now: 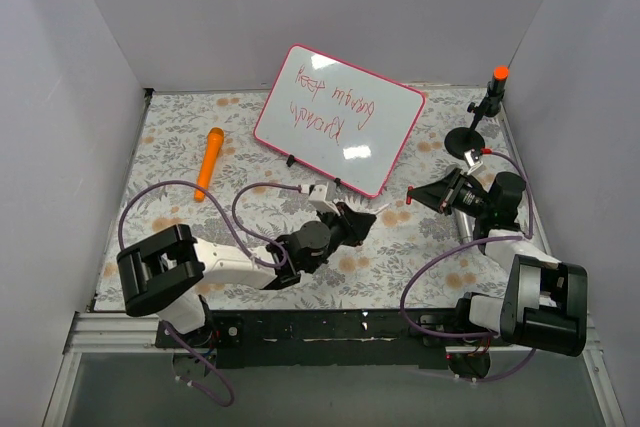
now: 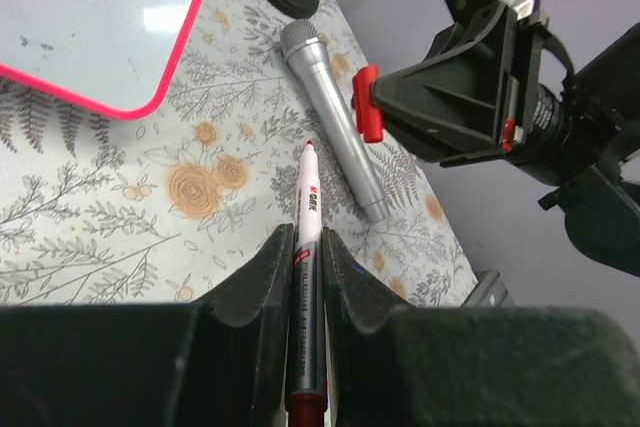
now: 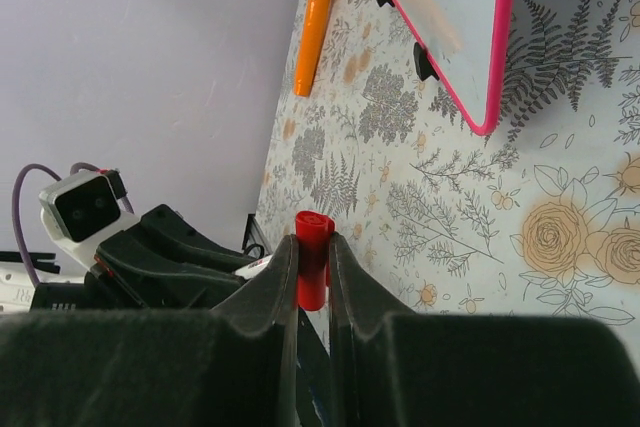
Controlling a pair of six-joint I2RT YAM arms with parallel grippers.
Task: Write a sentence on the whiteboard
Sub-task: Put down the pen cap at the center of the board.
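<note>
Our left gripper (image 2: 305, 247) is clamped on the slim white marker pen (image 2: 308, 209), bare red tip pointing away from the fingers. Our right gripper (image 3: 312, 247) pinches the small red plastic cap (image 3: 312, 269). Beyond both, on the far middle of the floral tablecloth (image 1: 170, 147), sits the large glossy whiteboard (image 1: 385, 142) with thin pink-red frame, bearing the red handwritten sentence (image 1: 330, 97) in two lines. We judge the board light, stiff and slick-faced, apt to slide if pushed; its frame edge is the place to hold. Its long axis runs far-left to right, skewed to the table, black feet (image 1: 291, 159) on the near long edge.
</note>
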